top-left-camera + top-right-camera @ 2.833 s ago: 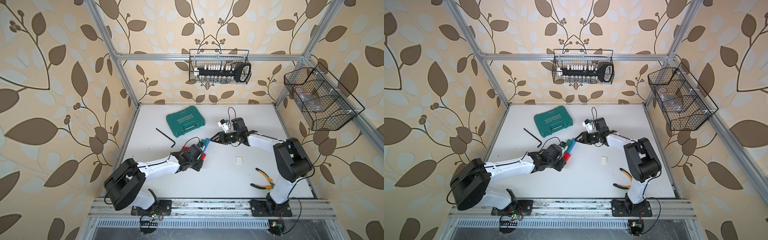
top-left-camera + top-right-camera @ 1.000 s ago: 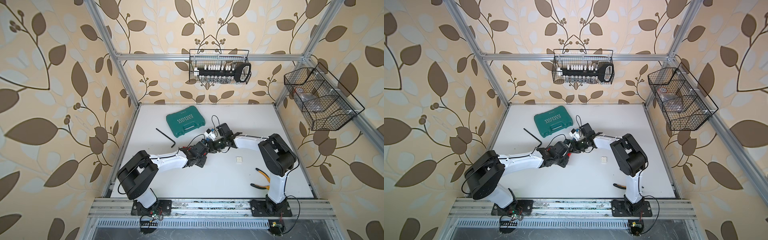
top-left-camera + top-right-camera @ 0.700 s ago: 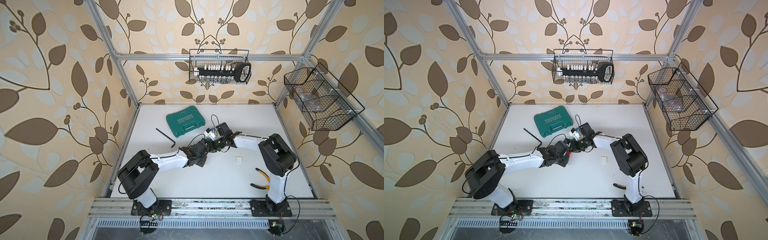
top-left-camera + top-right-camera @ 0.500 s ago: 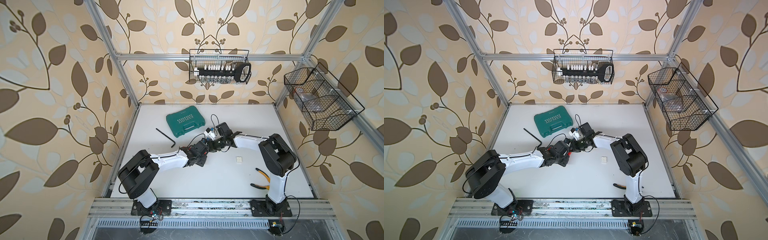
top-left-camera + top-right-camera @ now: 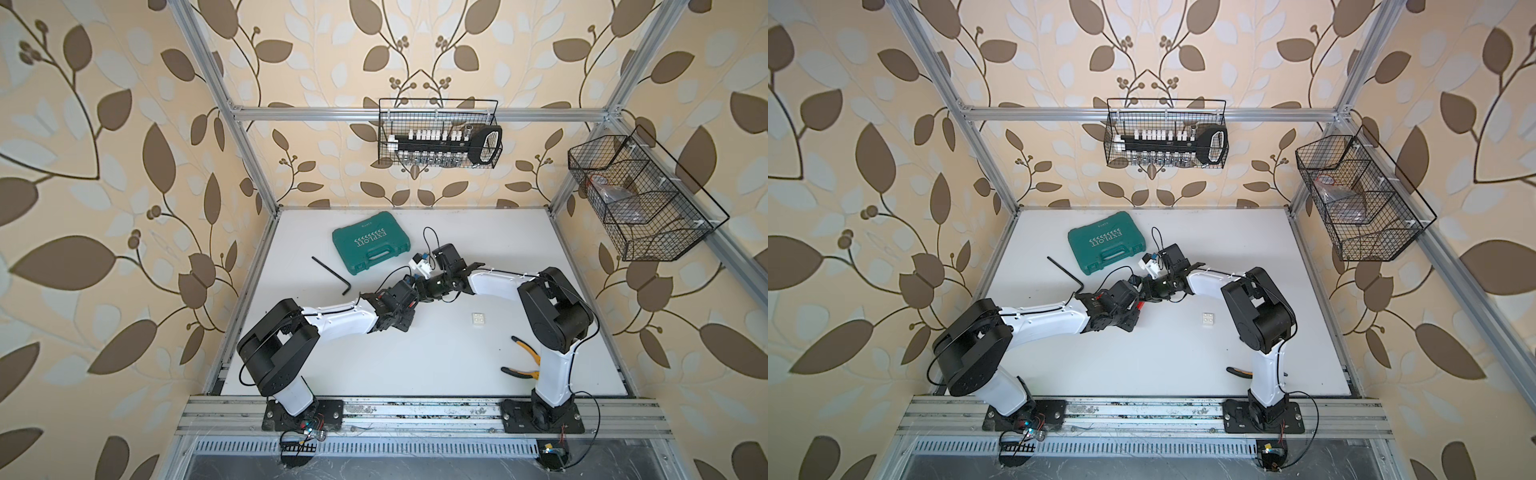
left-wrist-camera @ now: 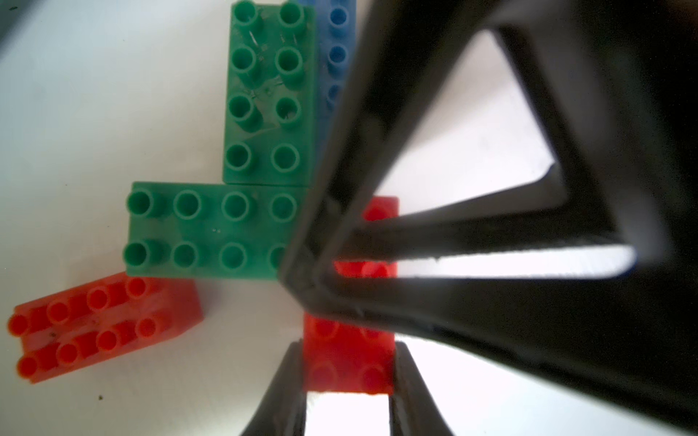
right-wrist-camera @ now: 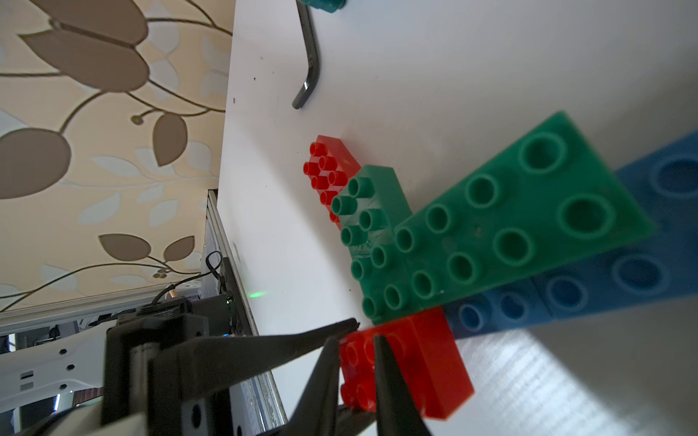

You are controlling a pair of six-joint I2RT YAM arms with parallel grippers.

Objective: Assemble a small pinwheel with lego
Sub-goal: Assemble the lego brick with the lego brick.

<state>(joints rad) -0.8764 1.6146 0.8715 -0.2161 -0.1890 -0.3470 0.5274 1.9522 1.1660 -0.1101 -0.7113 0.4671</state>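
Your left gripper (image 6: pixel 349 351) is clamped on the end of a red 2x4 studded plastic brick (image 6: pixel 349 362), bottom centre of the left wrist view. That brick butts against the half-built pinwheel (image 7: pixel 510 222). The pinwheel has two green 2x4 studded bricks (image 6: pixel 211 230) in an L on top, with a blue studded brick (image 7: pixel 604 287) showing beneath them. Can't tell whether the red one is actually pressed home.

Your right gripper (image 7: pixel 355 339) reaches over the same red brick, fingers nearly together with a thin gap over its studs. Can't tell if they pinch anything.

In both top views the stack is mid-frame on the white tabletop (image 5: pixel 415 365), mostly hidden under the two meeting wrists.

A second red 2x4 brick (image 6: pixel 102 324) lies tilted at lower left of the left wrist view, just beside a green arm; touching or not, can't tell. The small white 2x2 studded brick (image 5: pixel 478 319) sits alone, right of the grippers and well apart from the stack.
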